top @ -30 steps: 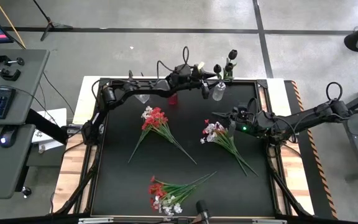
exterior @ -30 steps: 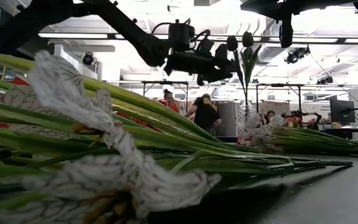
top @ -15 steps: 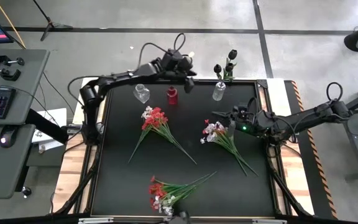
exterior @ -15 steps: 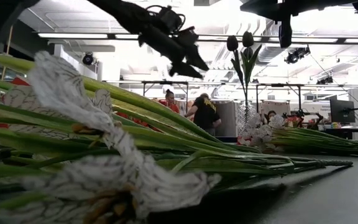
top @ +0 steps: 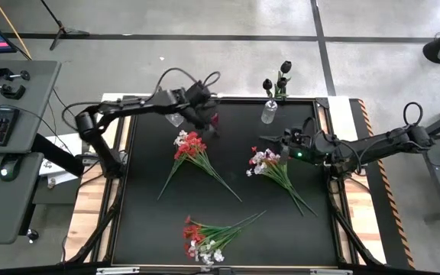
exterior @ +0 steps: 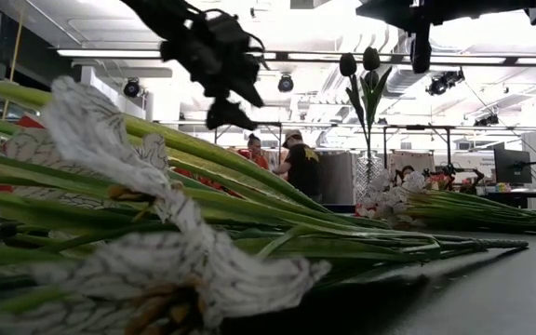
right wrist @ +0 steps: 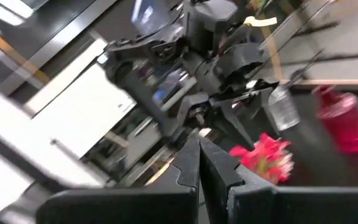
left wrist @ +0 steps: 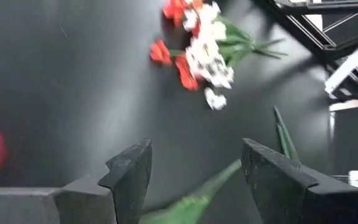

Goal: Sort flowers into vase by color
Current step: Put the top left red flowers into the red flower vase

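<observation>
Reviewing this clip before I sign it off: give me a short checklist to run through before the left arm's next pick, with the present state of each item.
1. Left gripper open and empty: ok, jaws apart, nothing between them.
2. Left gripper positioned over a pickable bunch: not yet, it is up by the red vase.
3. Right gripper clear of that pick: ok, shut and waiting by the white and pink bunch.
4. Black blossoms already in the clear vase: ok, two stand in it.
5. Red vase free to receive stems: ok, it stands empty.
</observation>
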`<action>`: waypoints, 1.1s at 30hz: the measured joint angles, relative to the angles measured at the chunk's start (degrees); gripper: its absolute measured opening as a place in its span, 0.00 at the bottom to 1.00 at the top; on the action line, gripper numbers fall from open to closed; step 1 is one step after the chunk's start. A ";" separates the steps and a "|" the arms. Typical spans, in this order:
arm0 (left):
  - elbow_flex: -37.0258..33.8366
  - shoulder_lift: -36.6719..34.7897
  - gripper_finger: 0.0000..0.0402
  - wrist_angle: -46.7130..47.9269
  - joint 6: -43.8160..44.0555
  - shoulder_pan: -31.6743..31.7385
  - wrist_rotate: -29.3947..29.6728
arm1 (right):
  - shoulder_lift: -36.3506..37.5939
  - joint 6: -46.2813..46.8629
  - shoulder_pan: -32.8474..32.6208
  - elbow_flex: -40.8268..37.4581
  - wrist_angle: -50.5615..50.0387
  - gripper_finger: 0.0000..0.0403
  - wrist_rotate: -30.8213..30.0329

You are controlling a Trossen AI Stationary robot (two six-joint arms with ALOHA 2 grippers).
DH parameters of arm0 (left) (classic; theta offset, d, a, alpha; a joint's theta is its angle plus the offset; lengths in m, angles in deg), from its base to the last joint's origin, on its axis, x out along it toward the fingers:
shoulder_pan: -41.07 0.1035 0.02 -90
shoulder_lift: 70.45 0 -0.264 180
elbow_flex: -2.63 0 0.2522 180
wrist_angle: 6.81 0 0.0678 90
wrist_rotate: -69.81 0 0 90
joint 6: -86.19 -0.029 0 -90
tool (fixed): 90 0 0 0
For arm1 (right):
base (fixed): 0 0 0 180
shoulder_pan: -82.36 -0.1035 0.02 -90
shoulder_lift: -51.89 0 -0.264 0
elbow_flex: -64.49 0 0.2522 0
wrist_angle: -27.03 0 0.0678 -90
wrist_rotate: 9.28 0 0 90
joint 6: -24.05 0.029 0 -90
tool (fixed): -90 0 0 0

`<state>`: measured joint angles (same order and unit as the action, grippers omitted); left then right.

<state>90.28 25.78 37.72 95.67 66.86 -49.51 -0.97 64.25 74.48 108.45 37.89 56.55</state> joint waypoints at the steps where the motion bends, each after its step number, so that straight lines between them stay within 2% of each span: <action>1: -1.97 -1.61 0.58 -0.38 1.39 -0.68 0.02 | 0.00 0.25 -0.02 0.00 -0.04 0.00 1.86; 6: -9.22 -11.53 0.58 -4.91 10.51 -5.35 4.07 | 0.00 0.90 -0.02 0.00 -0.84 0.00 8.83; 12: -14.30 -24.01 0.58 -2.27 22.02 -14.56 20.35 | -1.77 1.42 -1.11 0.00 0.04 0.00 16.31; 16: -16.18 -30.46 0.58 4.31 31.41 -22.82 30.55 | -6.59 3.53 -3.27 0.00 1.90 0.03 16.93; 20: -17.46 -34.77 0.58 9.60 39.15 -30.22 40.55 | -15.32 4.18 -4.19 2.92 4.62 0.16 16.97; 24: -17.50 -36.74 0.58 12.43 40.12 -33.85 48.56 | -26.20 -1.38 -3.71 12.72 -0.03 0.36 17.85; 28: -17.50 -38.26 0.58 12.80 35.03 -34.25 48.30 | -37.03 -10.23 -1.77 26.32 -20.31 0.51 17.41; 30: -17.50 -38.85 0.58 13.16 33.00 -34.05 46.23 | -42.36 -11.95 -0.73 32.57 -30.14 0.56 16.68; 33: -17.50 -39.58 0.58 15.73 32.44 -34.06 42.28 | -49.65 -12.19 0.61 40.07 -38.53 0.58 16.86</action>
<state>72.77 -13.81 53.45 128.11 32.80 -7.22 -50.62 52.06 75.09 148.52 -0.64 73.40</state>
